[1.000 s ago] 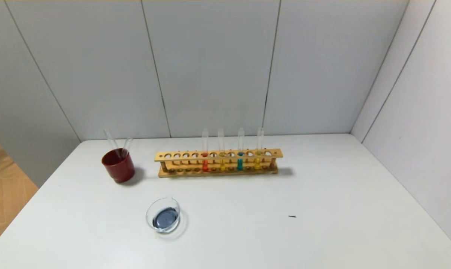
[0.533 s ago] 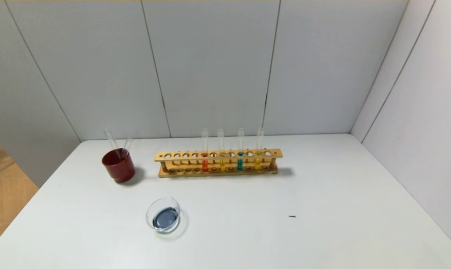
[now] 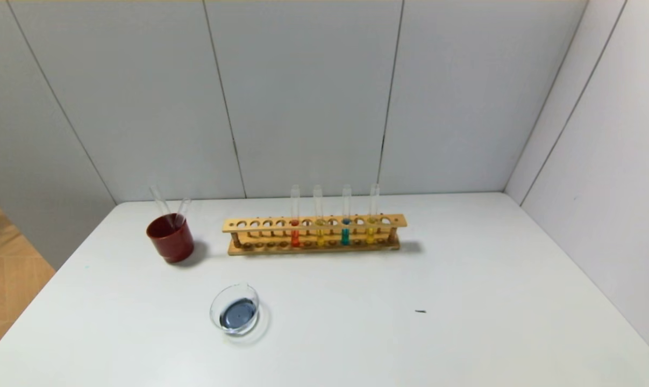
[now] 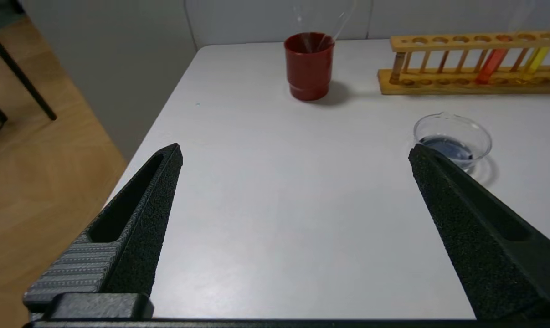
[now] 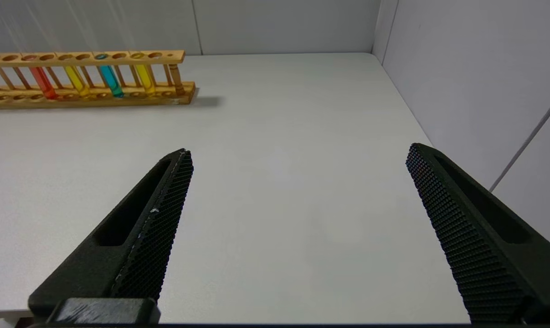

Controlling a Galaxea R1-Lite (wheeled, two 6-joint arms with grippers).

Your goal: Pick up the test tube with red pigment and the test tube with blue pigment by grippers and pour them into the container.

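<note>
Nothing on the table has moved since earlier frames. We are seeing the left gripper (image 4: 295,152) and right gripper (image 5: 300,152) gaping empty, the test tube with red pigment (image 3: 295,226), the test tube with blue pigment (image 3: 346,226) and the container (image 3: 235,309) well ahead of them.

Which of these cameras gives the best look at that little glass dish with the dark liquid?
The left wrist view: the container is close and large, though a finger tip overlaps its edge. The head view shows it whole but small. The right wrist view misses it.
</note>
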